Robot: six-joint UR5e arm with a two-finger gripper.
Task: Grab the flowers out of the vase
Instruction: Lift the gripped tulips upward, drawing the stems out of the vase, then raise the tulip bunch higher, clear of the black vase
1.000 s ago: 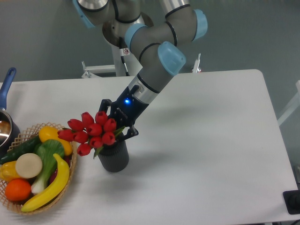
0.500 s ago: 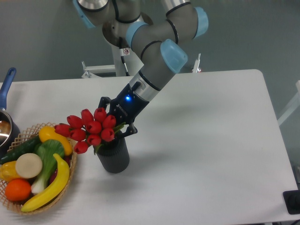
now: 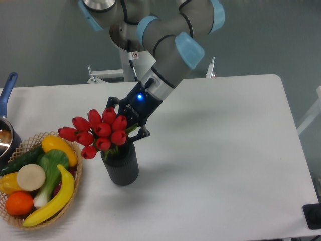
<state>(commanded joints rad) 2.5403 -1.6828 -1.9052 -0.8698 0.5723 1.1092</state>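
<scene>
flowers point(image 3: 98, 132): smooth red buds with a slight plastic-like sheen, green stems look matt. vase point(image 3: 120, 164): dark grey, ribbed, matt. gripper point(image 3: 131, 124): black, matt, plastic or coated metal, can't tell which. Arm: smooth grey shell, glossy light-blue plastic caps. table point(image 3: 225, 150): white, smooth, matt. basket point(image 3: 76, 187): woven wicker, rough; the produce in it looks glossy plastic.

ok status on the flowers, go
Hand shut on flowers. Stems not yet out of vase. Wicker basket close beside vase, nothing blocking above.
</scene>
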